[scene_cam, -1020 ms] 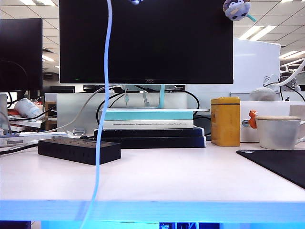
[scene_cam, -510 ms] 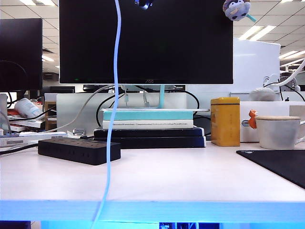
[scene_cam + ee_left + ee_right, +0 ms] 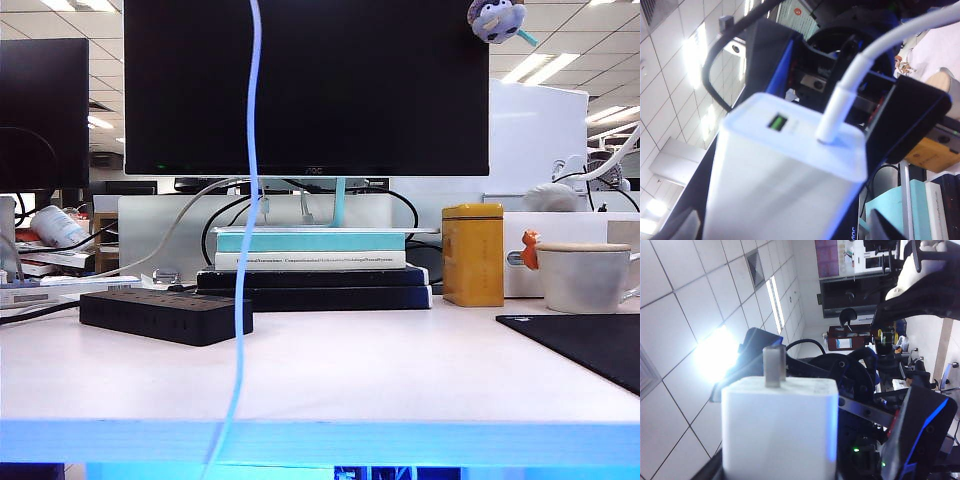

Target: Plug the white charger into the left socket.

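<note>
Since a second ago the cable (image 3: 247, 250) has swung toward the right of the exterior view; it now hangs before the middle of the monitor (image 3: 320, 80), and the dark bit of arm seen at the top edge half a second ago has gone.

I find the white charger (image 3: 785, 175) up in the air, well above the table (image 3: 400, 370). It is a smooth white block with rounded edges. One end has a green-lined USB port (image 3: 776, 121) and the cable's plug seated beside it. The other end carries a flat grey metal prong (image 3: 774, 365).

The right fingers (image 3: 917, 117) sit partly closed, flanking the charger, and appear to grip it. The left fingers (image 3: 880, 222) stand spread wide on either side of the block. I see no pad pressed on it. Neither set shows in the exterior view.

Far below the fingers, the black power strip (image 3: 165, 313) lies on the pale table. Its socket openings are too small for me to tell apart. Behind it are stacked books (image 3: 315, 270) under the monitor. Farther along are a yellow tin (image 3: 472, 255), a white mug (image 3: 585, 275) and a black mat (image 3: 590, 345). A plush toy (image 3: 495, 18) perches on the monitor's corner. Beyond the fingers the wrist views show a tiled office ceiling with a bright light panel (image 3: 715, 355).
</note>
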Tool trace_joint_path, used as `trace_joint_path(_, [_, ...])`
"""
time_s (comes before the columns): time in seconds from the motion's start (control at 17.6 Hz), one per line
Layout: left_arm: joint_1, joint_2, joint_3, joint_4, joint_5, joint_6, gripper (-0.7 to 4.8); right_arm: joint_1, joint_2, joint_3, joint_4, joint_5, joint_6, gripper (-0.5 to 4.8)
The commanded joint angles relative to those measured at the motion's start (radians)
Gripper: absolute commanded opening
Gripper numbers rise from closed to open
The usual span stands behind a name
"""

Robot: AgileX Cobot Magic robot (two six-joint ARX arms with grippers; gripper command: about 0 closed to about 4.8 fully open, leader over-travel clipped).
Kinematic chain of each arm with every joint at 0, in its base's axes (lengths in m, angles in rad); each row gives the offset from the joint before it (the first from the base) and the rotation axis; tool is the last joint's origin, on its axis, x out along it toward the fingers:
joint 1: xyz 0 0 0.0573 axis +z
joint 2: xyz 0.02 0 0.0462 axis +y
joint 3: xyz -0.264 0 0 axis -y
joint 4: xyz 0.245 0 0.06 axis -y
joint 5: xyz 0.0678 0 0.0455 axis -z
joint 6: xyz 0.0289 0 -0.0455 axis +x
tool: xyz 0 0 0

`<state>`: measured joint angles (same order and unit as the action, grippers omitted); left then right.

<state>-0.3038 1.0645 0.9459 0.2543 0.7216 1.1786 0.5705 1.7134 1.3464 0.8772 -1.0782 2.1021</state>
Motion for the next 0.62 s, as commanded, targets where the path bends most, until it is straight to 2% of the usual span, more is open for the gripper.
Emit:
trace_joint_path(0.06, [0.0, -0.001, 0.002, 0.017, -0.002, 0.0, 4.7, 0.002, -0.01, 0.008, 0.002, 0.001, 0.026, 1.63])
trace_joint_path(0.17, [0.0, -0.001, 0.002, 0.017, 0.001, 0.0, 4.7, 0.002, -0.01, 0.008, -0.015, 0.003, 0.026, 1.12])
trace_joint_path(0.45, [0.0, -0.001, 0.002, 0.016, 0.024, -0.001, 4.66, 0.002, -0.01, 0.008, -0.013, 0.003, 0.026, 1.17])
trace_joint_path(0.62, [0.0, 0.0, 0.002, 0.016, 0.025, 0.0, 4.3, 0.002, -0.01, 0.008, -0.005, 0.003, 0.026, 1.16])
